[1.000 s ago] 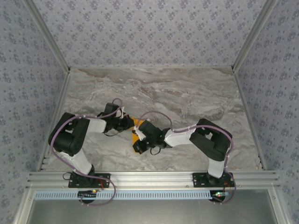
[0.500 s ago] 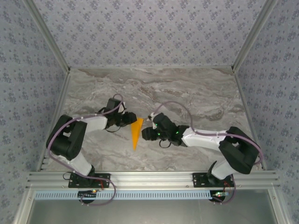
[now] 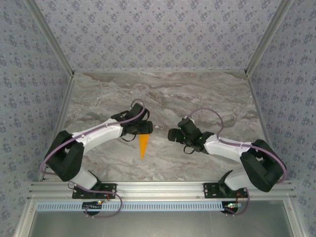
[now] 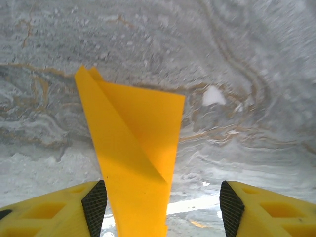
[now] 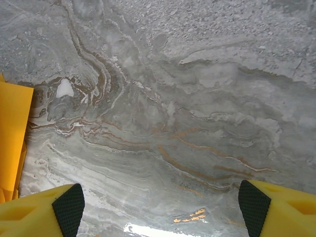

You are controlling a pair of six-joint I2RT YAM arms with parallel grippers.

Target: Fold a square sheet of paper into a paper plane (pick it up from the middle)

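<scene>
The paper plane [image 3: 143,146] is a narrow bright-orange dart lying flat on the marble table [image 3: 207,98], its tip toward the near edge. Its wide end reaches under my left gripper [image 3: 144,129]. In the left wrist view the folded paper plane [image 4: 133,148] runs between the fingers, close beside the left pad [image 4: 95,205]; the left gripper [image 4: 162,210] is open and not clamping it. My right gripper [image 3: 172,134] hovers to the right of the plane, apart from it. In the right wrist view the right gripper [image 5: 158,210] is open over bare marble, and the orange plane [image 5: 12,133] shows at the left edge.
Patterned walls enclose the table on three sides, with metal rails at the corners. An aluminium frame [image 3: 158,187] carrying both arm bases runs along the near edge. Bare marble lies behind and to the right of the grippers.
My right gripper has drawn back to the right, off the orange paper, uncovering the dart. My left arm has risen, and its gripper sits over the plane's wide end.
</scene>
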